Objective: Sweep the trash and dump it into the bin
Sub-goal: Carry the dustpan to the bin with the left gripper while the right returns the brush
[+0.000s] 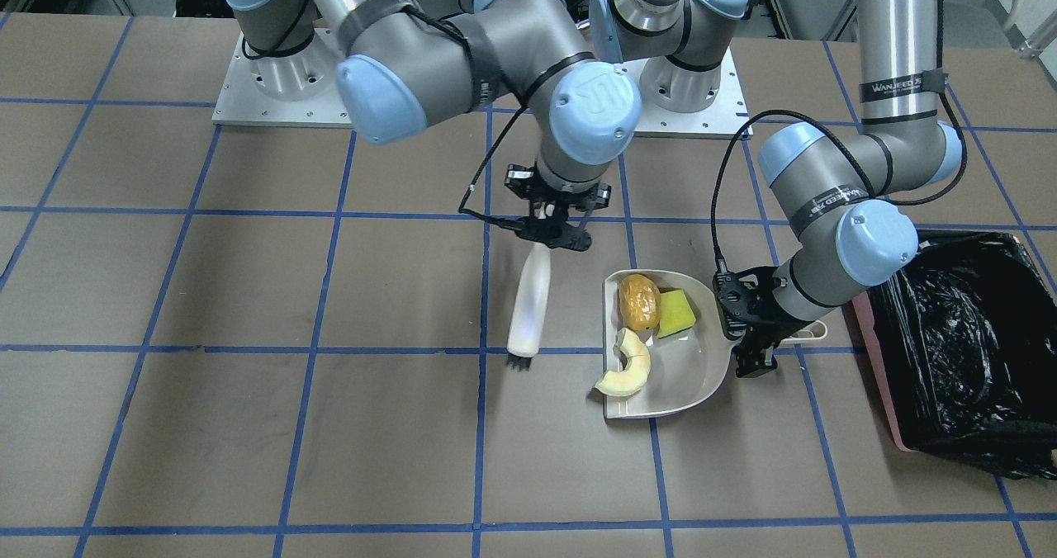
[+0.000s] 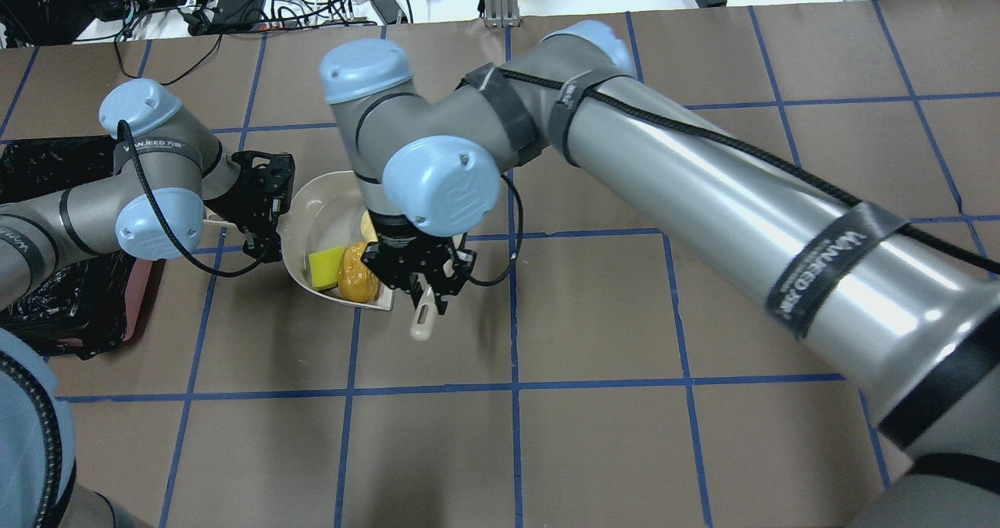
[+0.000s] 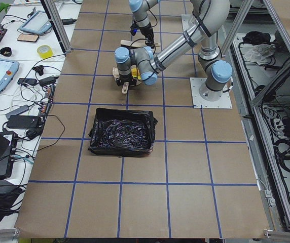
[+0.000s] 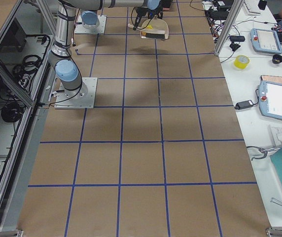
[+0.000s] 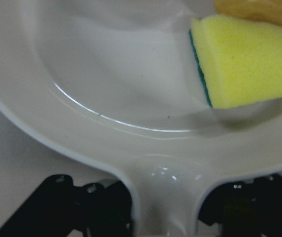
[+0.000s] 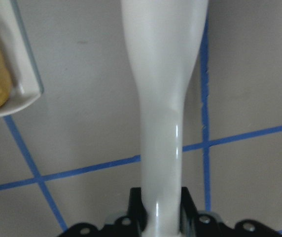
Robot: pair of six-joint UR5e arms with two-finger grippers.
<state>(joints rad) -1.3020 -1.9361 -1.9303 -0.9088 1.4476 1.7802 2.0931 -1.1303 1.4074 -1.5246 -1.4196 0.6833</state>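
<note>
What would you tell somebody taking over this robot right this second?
Left gripper: jaws shut on the dustpan handle.
Right gripper: jaws shut on the brush, held beside the pan.
All three trash pieces lie in the dustpan: orange-brown lump, yellow-green wedge, pale crescent at its open edge.
Done: sweeping. Left: carry the pan to the bin and tip it in.

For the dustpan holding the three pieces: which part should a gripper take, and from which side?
Its stubby handle, from the closed rear side facing the bin, clamping across the narrow neck. The dustpan lies flat, open lip toward the brush, with the trash in its bowl, so the handle is the only free, narrow part. The left gripper holds it so.
</note>
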